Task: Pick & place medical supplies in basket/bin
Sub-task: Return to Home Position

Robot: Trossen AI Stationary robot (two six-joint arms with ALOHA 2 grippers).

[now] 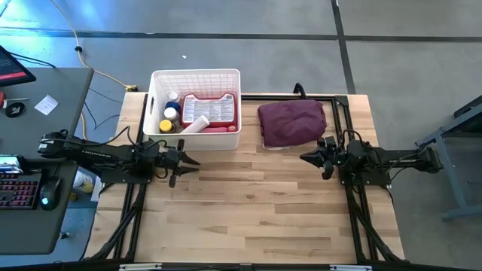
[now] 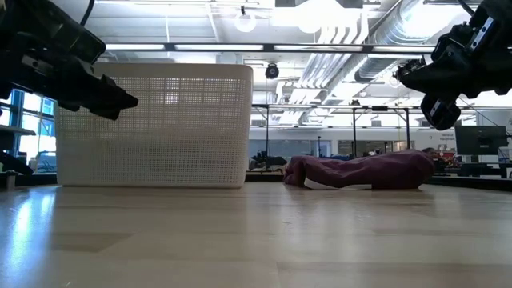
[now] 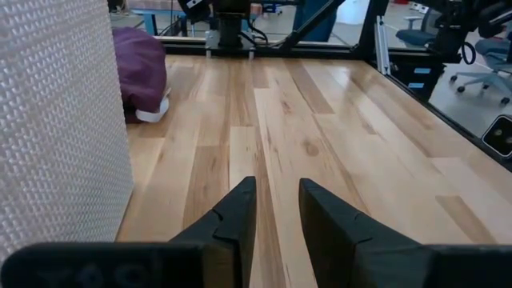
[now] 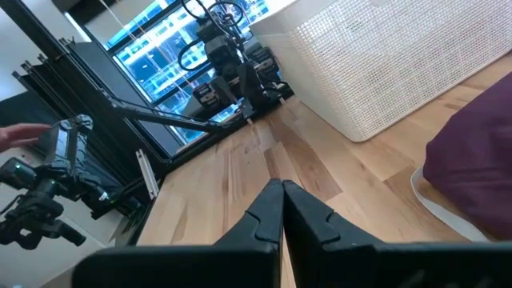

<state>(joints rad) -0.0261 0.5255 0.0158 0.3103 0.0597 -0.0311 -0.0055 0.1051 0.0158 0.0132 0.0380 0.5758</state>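
Observation:
The white lattice basket (image 1: 154, 113) stands at the table's far left on its flat bottom. In it lie a flat red first-aid case (image 1: 209, 108), small bottles (image 1: 172, 113) and a white cylinder (image 1: 194, 124). My left gripper (image 1: 190, 162) hovers just in front of the basket's near wall (image 3: 56, 120), pointing toward the table's right. Its fingers (image 3: 278, 188) stand a little open with nothing between them. My right gripper (image 1: 307, 156) hovers near the maroon bundle, pointing toward the table's left, fingers (image 4: 282, 186) shut and empty. Both hang above the wood in the low view (image 2: 124, 102) (image 2: 402, 76).
A maroon cloth bundle (image 1: 292, 123) lies at the far right of the table, beside the basket. Black frame rails (image 1: 343, 105) run along the far and side edges. A desk with a keyboard (image 1: 19, 192) stands off the left side. Bare wood (image 1: 248, 218) fills the near half.

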